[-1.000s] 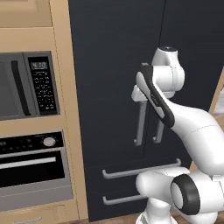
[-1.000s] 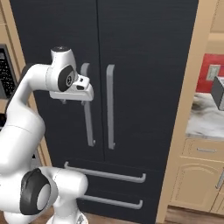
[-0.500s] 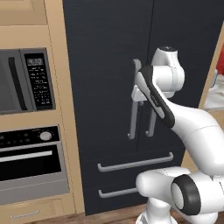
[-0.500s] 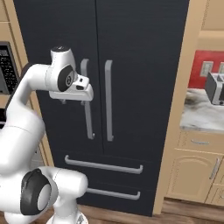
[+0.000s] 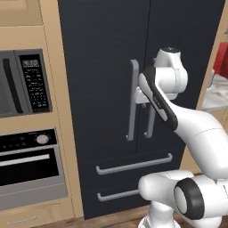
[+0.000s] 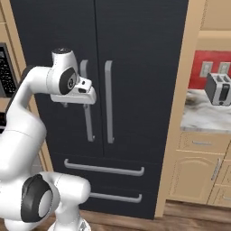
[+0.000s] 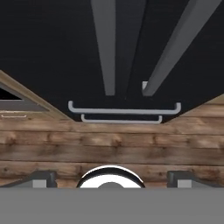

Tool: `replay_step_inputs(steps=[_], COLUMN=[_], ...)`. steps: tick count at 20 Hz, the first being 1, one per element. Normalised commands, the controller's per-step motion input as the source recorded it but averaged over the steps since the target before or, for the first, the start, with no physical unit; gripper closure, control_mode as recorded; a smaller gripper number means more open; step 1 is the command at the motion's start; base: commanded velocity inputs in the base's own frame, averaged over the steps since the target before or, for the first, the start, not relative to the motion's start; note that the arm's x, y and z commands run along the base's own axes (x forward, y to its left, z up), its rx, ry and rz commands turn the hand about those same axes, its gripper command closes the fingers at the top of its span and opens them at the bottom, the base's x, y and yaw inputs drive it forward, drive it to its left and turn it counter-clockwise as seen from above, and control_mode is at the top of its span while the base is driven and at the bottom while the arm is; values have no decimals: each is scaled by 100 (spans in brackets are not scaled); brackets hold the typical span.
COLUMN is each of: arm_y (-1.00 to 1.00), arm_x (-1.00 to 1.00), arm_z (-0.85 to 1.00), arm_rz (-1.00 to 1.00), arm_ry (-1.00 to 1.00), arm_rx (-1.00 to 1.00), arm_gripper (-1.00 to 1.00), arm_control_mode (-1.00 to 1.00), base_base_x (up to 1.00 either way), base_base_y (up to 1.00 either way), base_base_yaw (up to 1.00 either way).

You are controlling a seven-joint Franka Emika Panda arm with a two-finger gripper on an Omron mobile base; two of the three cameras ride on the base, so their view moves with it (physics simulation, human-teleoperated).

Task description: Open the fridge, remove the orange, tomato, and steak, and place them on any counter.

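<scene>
The fridge (image 5: 107, 53) (image 6: 135, 49) stands tall and dark, both doors shut. Its two long grey bar handles (image 5: 132, 100) (image 6: 108, 101) run side by side at the middle seam, and two drawers with bar handles (image 6: 103, 169) lie below. My gripper (image 6: 75, 104) (image 5: 140, 100) hangs just in front of the left door's handle, pointing down, apart from it. In the hand view its fingertips (image 7: 41, 177) stand wide apart and open, with nothing between them, over the drawer handles (image 7: 124, 109) and the wood floor. The orange, tomato and steak are hidden behind the shut doors.
A steel microwave (image 5: 24, 82) and a wall oven (image 5: 26, 164) sit in beige cabinetry left of the fridge. To the right is the marbled counter (image 6: 198, 117) (image 5: 218, 95) with a toaster (image 6: 219, 88) before a red wall, above beige cabinets (image 6: 198, 176).
The whole picture has shifted, so the base has driven right: the fridge sits further left and the counter with the toaster has come into view. The gripper stays open.
</scene>
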Motion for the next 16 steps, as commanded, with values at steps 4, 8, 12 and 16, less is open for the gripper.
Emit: replay_step_inputs(steps=[4, 8, 12, 16], arm_y=[0, 0, 0, -1], arm_x=[0, 0, 0, 0], arm_z=[0, 0, -14, -11], arm_rz=[0, 0, 0, 0], arm_ry=[0, 0, -9, -50], arm_rx=[0, 0, 0, -1], arm_gripper=[-100, -100, -100, -100], arm_control_mode=[100, 100, -100, -100], base_base_x=[-25, -4, 0, 0], base_base_y=[0, 0, 0, 0], base_base_yaw=[-7, -1, 0, 0])
